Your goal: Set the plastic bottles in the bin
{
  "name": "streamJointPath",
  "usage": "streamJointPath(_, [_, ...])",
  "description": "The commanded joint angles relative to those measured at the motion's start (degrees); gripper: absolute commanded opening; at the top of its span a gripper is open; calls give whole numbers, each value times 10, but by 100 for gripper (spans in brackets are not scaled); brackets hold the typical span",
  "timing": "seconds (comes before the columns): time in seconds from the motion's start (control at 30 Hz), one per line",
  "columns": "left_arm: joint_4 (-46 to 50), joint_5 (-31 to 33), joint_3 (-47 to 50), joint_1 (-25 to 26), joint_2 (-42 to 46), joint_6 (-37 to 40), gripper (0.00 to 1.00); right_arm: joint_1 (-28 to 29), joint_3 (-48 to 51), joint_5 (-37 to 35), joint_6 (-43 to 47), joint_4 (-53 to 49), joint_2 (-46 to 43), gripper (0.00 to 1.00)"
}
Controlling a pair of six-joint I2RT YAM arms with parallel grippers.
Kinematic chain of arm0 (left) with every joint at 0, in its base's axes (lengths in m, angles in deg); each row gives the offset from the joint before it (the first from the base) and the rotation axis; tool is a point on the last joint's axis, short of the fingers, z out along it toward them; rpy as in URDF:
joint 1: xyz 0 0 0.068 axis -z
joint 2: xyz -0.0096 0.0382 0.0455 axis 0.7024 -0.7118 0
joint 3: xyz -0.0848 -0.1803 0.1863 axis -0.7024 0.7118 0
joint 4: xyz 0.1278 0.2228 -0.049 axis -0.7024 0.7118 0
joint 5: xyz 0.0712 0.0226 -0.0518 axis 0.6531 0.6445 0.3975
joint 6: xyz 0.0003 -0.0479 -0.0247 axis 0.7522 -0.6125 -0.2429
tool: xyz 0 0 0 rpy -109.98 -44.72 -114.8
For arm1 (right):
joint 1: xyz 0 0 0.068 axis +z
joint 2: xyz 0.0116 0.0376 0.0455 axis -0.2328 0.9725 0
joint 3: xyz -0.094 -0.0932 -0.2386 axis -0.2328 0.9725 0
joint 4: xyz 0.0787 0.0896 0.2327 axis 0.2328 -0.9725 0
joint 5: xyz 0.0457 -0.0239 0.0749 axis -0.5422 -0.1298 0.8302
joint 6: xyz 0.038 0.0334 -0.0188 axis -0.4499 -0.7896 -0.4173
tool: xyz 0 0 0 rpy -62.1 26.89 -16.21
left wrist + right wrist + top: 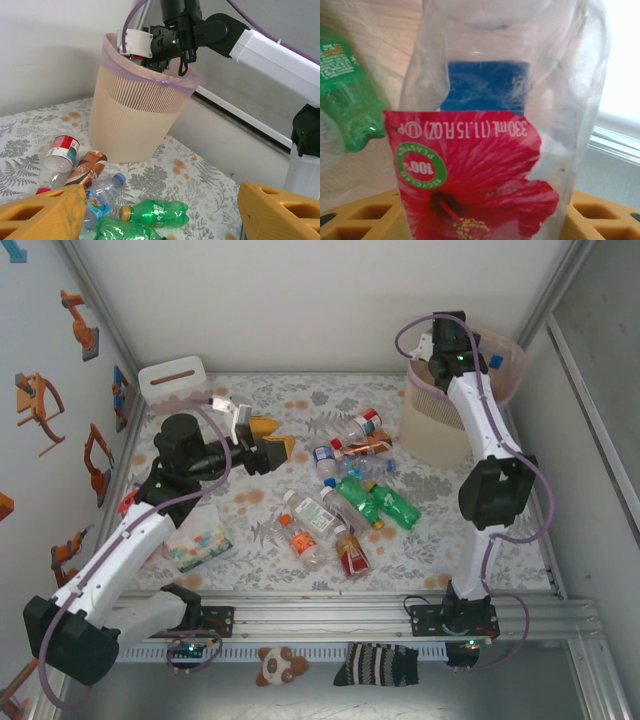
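Plastic bottle (485, 165) with a red flower label sits between the right pincer's (482, 212) parted yellow fingers (360, 220), in the mouth of the bin (430, 430) at the desk's (440, 540) far right corner. Whether they grip it I cannot tell. Left pincer (160, 215) gapes wide, empty.

Top external: high above near edge, looking down over whole table (440, 540). Left wrist: low over table, facing bin (135, 120) at mid range. Right wrist: looks into bin, clear bottle (480, 165) very close to lens. Top external and left wrist share bin, green bottles (160, 212).
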Motion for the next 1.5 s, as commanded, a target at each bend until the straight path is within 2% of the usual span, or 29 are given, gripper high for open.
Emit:
streamJointPath(0.0, [-26,-16,5,-4,3,7,78,1,0,-21,30,10,19,64])
streamJointPath(0.2, [-34,-18,7,-6,1,0,78,1,-1,-16,26,12,16,72])
streamJointPath(0.6, [-7,-6,6,-6,7,-1,77,6,-11,-2,-22,-23,-21,73])
streamJointPath(0.83, [53,35,0,-5,13,-14,74,14,-20,0,-88,-76,-62,74])
streamJointPath(1.07, [133,118,9,4,32,-26,72,14,-53,8,-228,-159,-100,74])
streamJointPath(1.23, [184,192,16,19,38,-56,72,14,-42,34,-393,-201,-143,74])
streamJointPath(1.3, [200,228,21,29,39,-74,71,14,-41,40,-493,-223,-160,73])
streamJointPath(1.4, [238,278,21,44,36,-95,71,14,-28,102,-615,-259,-193,71])
streamJointPath(1.47, [266,303,19,52,30,-114,71,15,3,159,-679,-260,-226,74])
